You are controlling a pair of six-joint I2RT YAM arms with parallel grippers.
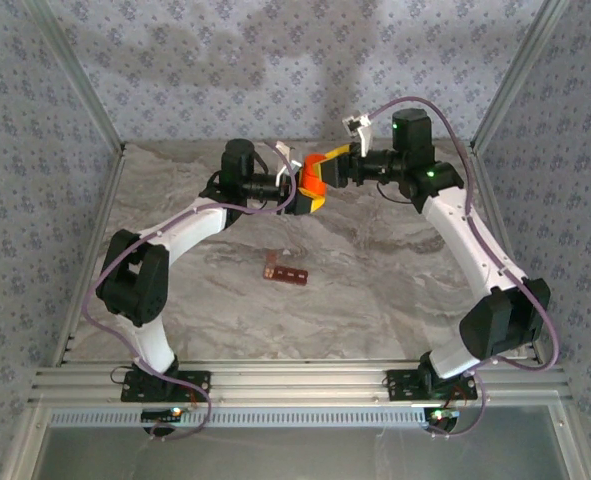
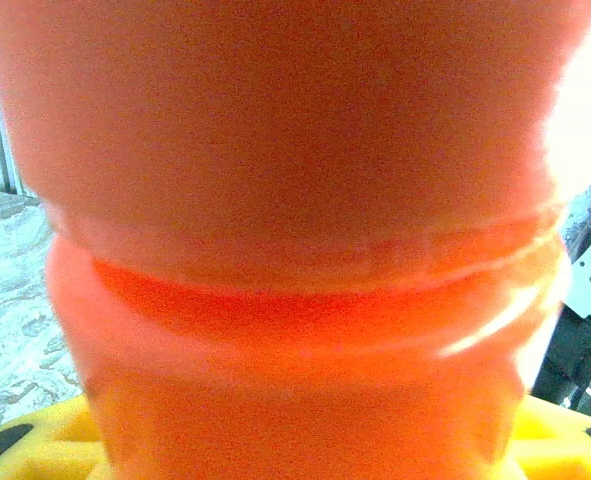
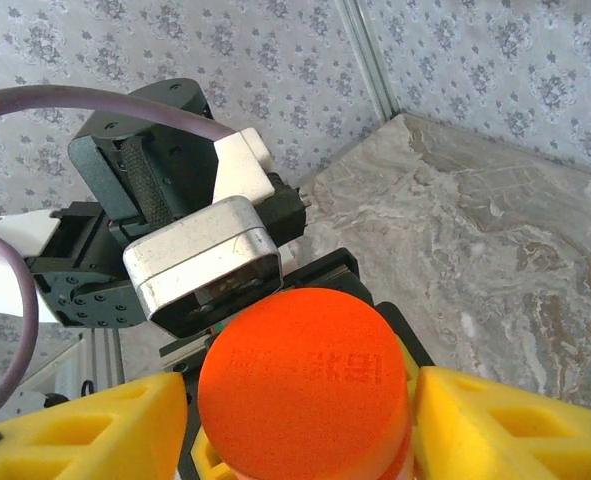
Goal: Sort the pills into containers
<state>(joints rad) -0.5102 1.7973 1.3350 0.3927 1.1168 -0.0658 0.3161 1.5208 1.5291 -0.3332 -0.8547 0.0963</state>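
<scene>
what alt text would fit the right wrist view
The round end of an orange bottle sits close up between the two yellow fingers of the right gripper, at the bottom of the frame. Behind it is the left arm's black and white wrist, with a grey marbled table and patterned wall beyond.

Orange bottle, marbled tabletop, patterned walls

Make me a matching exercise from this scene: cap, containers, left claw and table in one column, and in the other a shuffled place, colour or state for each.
1. cap
2. containers
3. left claw
4. table

A. grey marbled
B. gripping the bottle
C. orange, flanked by the right claw
D. lying on the table, untouched

Pairs: 1-C, 2-D, 3-B, 4-A
</scene>
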